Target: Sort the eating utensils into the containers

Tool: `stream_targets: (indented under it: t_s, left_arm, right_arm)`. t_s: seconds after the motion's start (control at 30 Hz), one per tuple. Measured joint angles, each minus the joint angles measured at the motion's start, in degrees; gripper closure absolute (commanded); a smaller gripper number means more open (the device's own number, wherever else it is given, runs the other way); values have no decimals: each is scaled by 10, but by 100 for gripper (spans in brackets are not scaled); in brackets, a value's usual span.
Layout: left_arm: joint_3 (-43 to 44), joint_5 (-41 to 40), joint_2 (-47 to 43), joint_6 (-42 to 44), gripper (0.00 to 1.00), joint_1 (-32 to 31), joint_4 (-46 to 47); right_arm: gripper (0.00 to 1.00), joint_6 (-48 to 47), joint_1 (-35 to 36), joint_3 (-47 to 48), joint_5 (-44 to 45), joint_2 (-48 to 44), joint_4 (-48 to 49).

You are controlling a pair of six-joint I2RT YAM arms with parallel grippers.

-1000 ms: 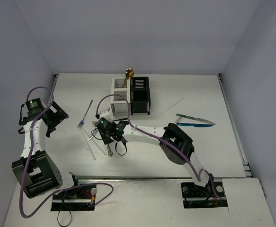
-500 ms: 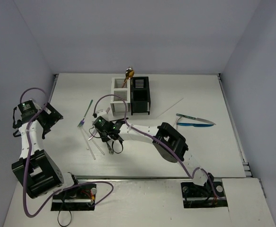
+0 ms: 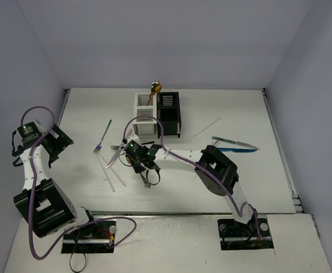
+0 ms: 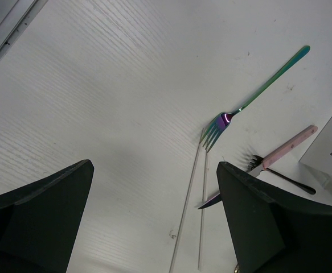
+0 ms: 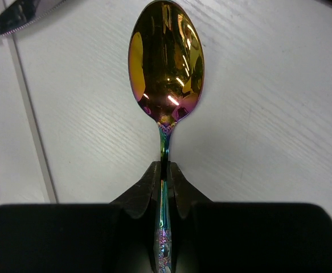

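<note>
Cutlery is pictured scattered across a white tabletop that is worked by two robot arms. A slim spoon with an iridescent gold bowl is clamped by its handle between the closed fingers of the right gripper. The bowl is pointed away from the wrist, near the middle of the surface and in front of the containers. Whether the bowl touches the table cannot be told.

The left gripper is spread wide with nothing between its black fingers. It is held over bare table at the left side, well apart from the caddies.

The paired containers are placed toward the far edge. A white square slotted caddy is joined to a black square slotted caddy on its right. A gold spoon is stood in the white one (only the bowl and upper handle are shown above the rim).

Left of the right gripper, a rainbow-tinted fork is laid flat, its tines next to the ends of two thin clear sticks. A pink-handled knife and a dark fork are laid just beside them, near the white caddy. On the right side, a teal-handled knife and another thin clear stick are laid flat on the table.
</note>
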Motion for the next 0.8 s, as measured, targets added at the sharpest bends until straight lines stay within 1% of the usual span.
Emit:
stream_targets:
  t_s: [0.17,0.43,0.63,0.8]
  left_arm:
    - [0,11,6,0,10,0,-1]
    - [0,68,-16,-1,10,0,10]
    - [-1,148,-36,0,10,0,29]
    - [-25,249,-55,-4,11,-2,73]
  right_arm:
    - [100,-24,5,28,24,-9,-35]
    - [100,-46,7,44,64,-82,-17]
    - [100,-67,7,31,82,-111,5]
    - [100,-107,7,-13,107,-143,39]
